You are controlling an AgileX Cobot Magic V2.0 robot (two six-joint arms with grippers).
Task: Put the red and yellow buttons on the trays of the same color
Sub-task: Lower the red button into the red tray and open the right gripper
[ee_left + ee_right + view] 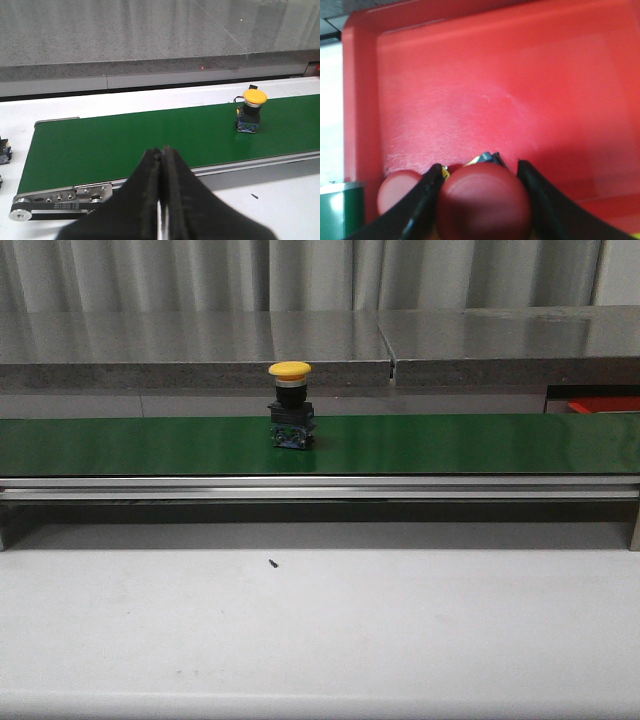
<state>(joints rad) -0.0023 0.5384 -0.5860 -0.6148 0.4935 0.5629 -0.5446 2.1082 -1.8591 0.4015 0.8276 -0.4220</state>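
Observation:
A yellow-capped button [289, 405] stands upright on the green conveyor belt [450, 445]; it also shows in the left wrist view [251, 112]. My left gripper [161, 150] is shut and empty, hovering over the near edge of the belt [125, 140], well to the left of the yellow button. My right gripper [479, 165] is over the red tray [495, 90], its fingers close around a red button [482, 200]. A second red button [397, 187] lies in the tray beside it. Only a bit of what is likely the yellow tray is in view. Neither gripper shows in the front view.
The red tray's corner [605, 403] shows at the far right behind the belt. A grey stone ledge [200, 350] runs behind the conveyor. A small dark speck [272, 563] lies on the white table. A small blue part [4, 150] sits off the belt's left end.

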